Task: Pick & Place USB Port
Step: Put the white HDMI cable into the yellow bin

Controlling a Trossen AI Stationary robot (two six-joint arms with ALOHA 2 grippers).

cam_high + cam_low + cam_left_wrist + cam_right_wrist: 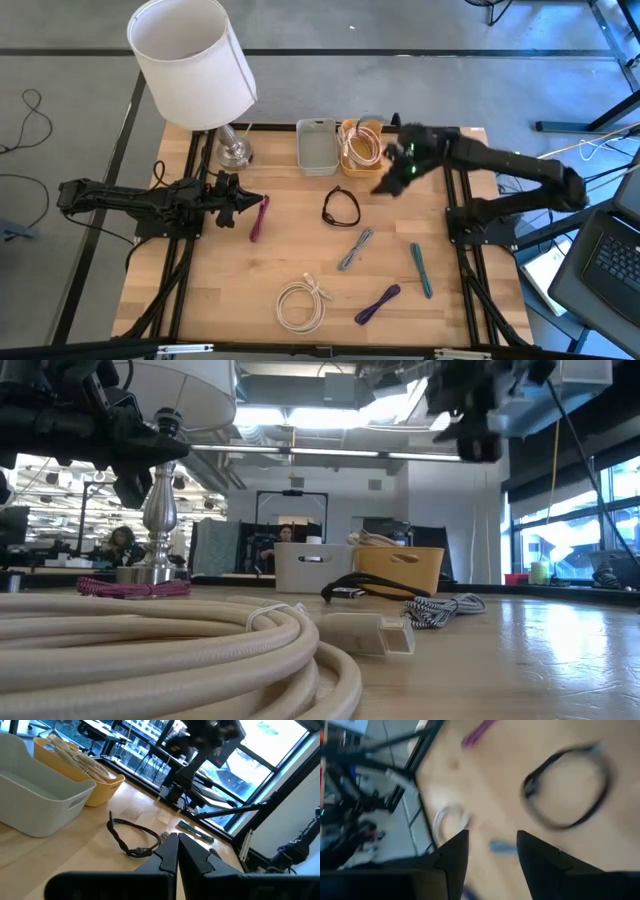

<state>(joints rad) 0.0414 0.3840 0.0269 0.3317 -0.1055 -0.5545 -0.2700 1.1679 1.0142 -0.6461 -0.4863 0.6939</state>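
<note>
Two grippers: right gripper (392, 183) released beside yellow bin (362, 146), left gripper (243, 201) clenched, empty.

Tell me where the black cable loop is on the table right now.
In the high view the black cable loop lies near the table's middle, just in front of the grey bin and yellow bin, with the grey braided cable nearer the front edge.

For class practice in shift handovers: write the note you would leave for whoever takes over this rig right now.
Right gripper: open, empty, raised beside the yellow bin.
Left gripper: shut, empty, waiting at the table's left side near the pink cable.
Done: some cables lie in the yellow bin; the grey bin looks empty.
Left: black cable, striped, teal, purple and white ones remain on the table.
</note>
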